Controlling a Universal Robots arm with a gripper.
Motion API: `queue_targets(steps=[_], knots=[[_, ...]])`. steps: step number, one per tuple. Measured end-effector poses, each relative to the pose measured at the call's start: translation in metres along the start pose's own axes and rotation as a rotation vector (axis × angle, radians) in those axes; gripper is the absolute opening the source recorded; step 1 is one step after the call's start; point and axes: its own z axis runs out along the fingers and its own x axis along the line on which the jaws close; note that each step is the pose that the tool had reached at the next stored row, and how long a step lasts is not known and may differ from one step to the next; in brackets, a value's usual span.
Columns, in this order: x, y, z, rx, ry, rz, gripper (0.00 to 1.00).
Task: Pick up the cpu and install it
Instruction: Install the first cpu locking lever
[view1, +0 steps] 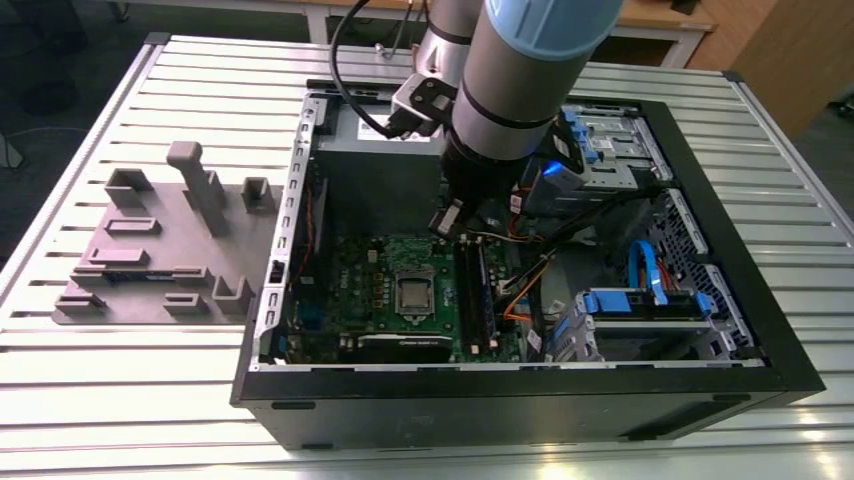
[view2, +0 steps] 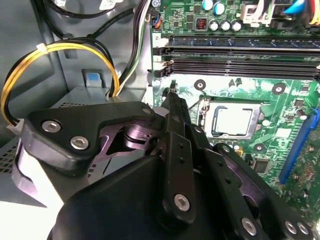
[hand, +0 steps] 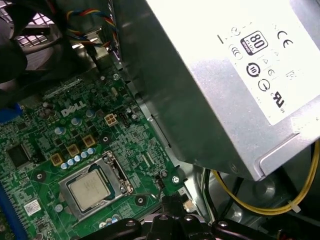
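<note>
So the cpu (view1: 415, 294) is already sitting flat in the socket frame (hand: 121, 175) on the green motherboard (view1: 360, 275), silver top facing up, inside the open PC case (view1: 747, 330) on the slatted metal table (view1: 134, 400). The gripper (view2: 173, 96) hangs above the board near the cpu, not touching it; in the exterior view it's at about 1 o'clock from the chip. Its fingers look pressed together with nothing between them in the second wrist view. The silver power supply (hand: 215, 75) sits just beside the board, with yellow wires (hand: 250, 202) looping under it. A grey fixture plate (view1: 160, 250) lies outside the case, at 9 o'clock from it.
</note>
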Motion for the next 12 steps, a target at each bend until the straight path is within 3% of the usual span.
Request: queue_targets(steps=[7, 12], knots=[[0.0006, 0.0030, 0.0054, -0.0036, -0.0050, -0.002, 0.10], [0.0044, 0.0040, 0.0052, -0.0054, -0.0035, -0.015, 0.10]])
